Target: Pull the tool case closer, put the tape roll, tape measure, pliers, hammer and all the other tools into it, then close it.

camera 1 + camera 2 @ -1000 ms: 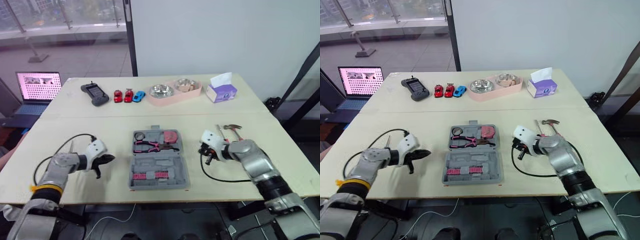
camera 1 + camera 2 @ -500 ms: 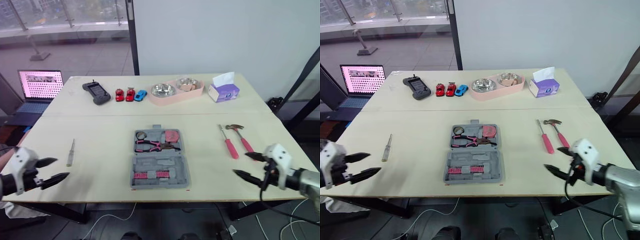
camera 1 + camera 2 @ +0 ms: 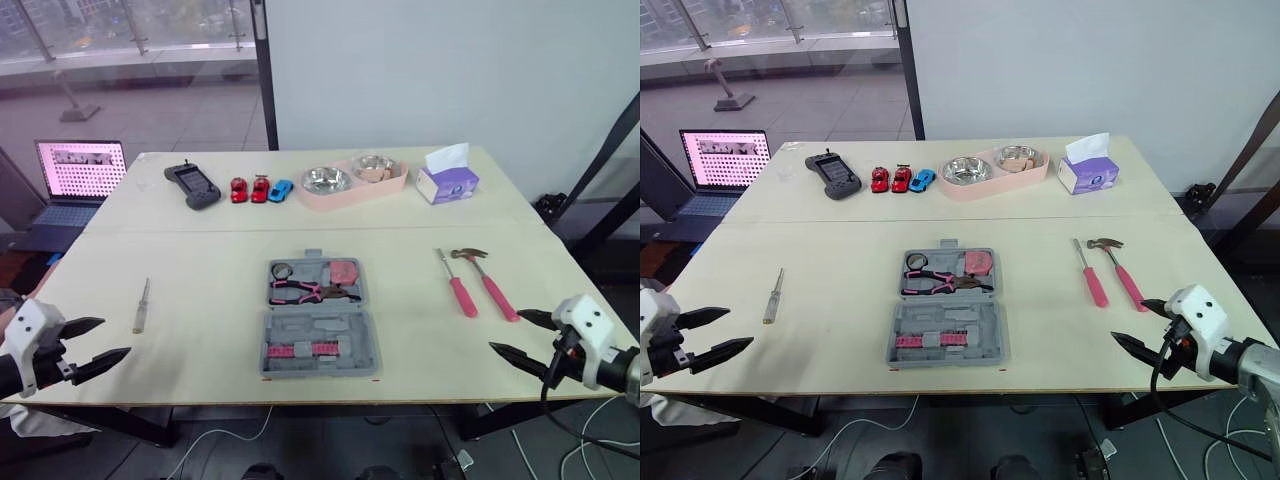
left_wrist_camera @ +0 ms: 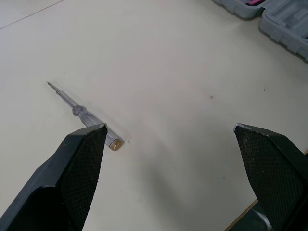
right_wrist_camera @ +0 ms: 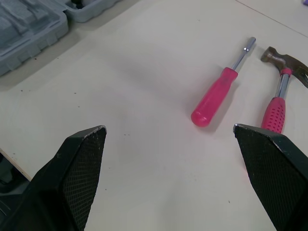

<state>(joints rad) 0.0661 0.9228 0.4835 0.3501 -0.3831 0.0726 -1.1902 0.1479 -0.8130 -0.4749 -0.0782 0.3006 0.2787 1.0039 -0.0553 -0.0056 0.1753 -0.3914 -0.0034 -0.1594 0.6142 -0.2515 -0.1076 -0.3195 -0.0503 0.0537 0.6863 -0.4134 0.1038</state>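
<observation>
Desk (image 3: 200, 260), far edge, left to right: dark handheld controller (image 3: 191, 186), three toy cars (image 3: 258, 190) (two red, one blue), pink stand with two steel bowls (image 3: 350, 183), purple tissue box (image 3: 445, 181). All well back from the working area. An open laptop (image 3: 75, 185) sits off the desk, beyond its left edge.

Tool case (image 3: 320, 327): grey, lying open flat at mid-desk, near the front edge. The far half holds the pliers (image 3: 305, 292), with the pink tape measure (image 3: 343, 271) and a small dark tape roll (image 3: 280, 271) behind them. The near half carries a row of pink bits (image 3: 300, 351).

Loose tools:
- clear-handled screwdriver (image 3: 141, 305), towards the left edge, tip pointing to the far edge;
- pink-handled screwdriver (image 3: 456, 285) and hammer (image 3: 487, 282), side by side towards the right edge, well apart from the case.

Nothing lies between the case and either group.

Left gripper (image 3: 116, 337): at the front-left corner, fingers spread wide, holding nothing. The clear screwdriver lies just beyond it; in the left wrist view its brass end cap sits right beside one fingertip (image 4: 89, 144), but they do not touch. The case is well off to its inner side.

Right gripper (image 3: 505, 331): at the front-right corner, also spread wide and empty. The pink screwdriver and hammer lie just ahead, the screwdriver framed between its fingers in the right wrist view and the hammer partly hidden behind the right finger, not touched. A corner of the case shows off to its inner side.
</observation>
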